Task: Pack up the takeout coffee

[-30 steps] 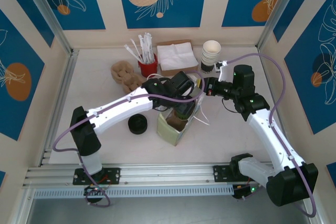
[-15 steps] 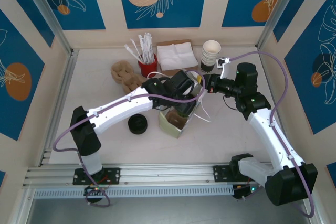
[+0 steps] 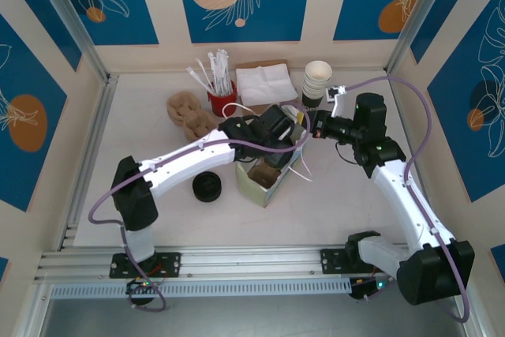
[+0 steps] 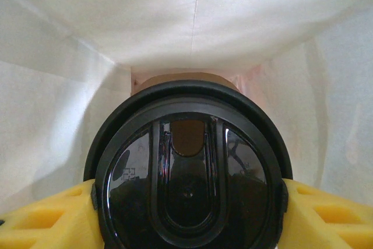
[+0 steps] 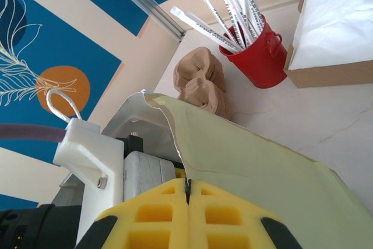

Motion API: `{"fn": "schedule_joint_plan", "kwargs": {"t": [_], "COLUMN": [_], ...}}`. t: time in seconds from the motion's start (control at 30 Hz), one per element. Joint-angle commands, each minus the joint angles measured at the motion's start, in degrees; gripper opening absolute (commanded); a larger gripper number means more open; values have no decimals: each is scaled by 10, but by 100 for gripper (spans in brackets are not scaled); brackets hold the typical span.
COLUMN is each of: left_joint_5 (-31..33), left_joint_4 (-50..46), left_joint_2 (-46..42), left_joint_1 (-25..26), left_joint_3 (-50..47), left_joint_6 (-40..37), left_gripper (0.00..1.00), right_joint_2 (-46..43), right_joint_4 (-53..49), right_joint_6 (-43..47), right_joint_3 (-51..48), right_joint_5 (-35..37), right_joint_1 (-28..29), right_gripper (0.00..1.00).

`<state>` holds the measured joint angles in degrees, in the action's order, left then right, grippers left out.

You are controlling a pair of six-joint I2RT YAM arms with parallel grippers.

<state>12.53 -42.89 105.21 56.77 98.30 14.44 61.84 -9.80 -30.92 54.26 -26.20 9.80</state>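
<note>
Clamping the takeout coffee (image 4: 186,185) in the left gripper (image 4: 186,217) inside the paper bag (image 5: 262,161), pinching its rim in the closed right gripper (image 5: 187,193), red straw cup (image 5: 262,59) and napkin box (image 5: 326,75) beyond.

Glossy black shines on the lid of the takeout coffee (image 4: 186,190), which we see framed by the yellow fingers (image 4: 326,214) of the left pincer (image 4: 186,220). Around it the paper bag (image 4: 192,21) is white inside and pale olive-green outside. The right pincer (image 5: 187,208) is yellow too. Blue walls (image 3: 276,5) carry white leaf outlines and orange circles. We note a red bucket (image 5: 262,56) of white straws (image 5: 233,4), white napkins (image 5: 338,21) in a brown box (image 5: 326,74), and white arms (image 3: 189,157) with purple cables (image 3: 90,212) above an off-white table (image 3: 142,132).
</note>
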Motion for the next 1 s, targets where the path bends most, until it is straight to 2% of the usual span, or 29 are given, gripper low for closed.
{"fn": "schedule_joint_plan", "kwargs": {"t": [0.0, 0.47, 0.97], "left_joint_5": [6, -2, -31], "left_joint_4": [12, 22, 15], "left_joint_2": [13, 45, 68], "left_joint_1": [-5, -14, -20], "left_joint_3": [7, 22, 19], "left_joint_6": [-3, 6, 26], "left_gripper": [66, 66, 65], "right_joint_2": [7, 51, 93], "right_joint_4": [24, 41, 52], "right_joint_6": [-11, -18, -4], "right_joint_3": [-5, 9, 30], "right_joint_5": [-23, -58, -80], "right_joint_1": [-7, -32, -30], "right_gripper": [0, 0, 0]}}
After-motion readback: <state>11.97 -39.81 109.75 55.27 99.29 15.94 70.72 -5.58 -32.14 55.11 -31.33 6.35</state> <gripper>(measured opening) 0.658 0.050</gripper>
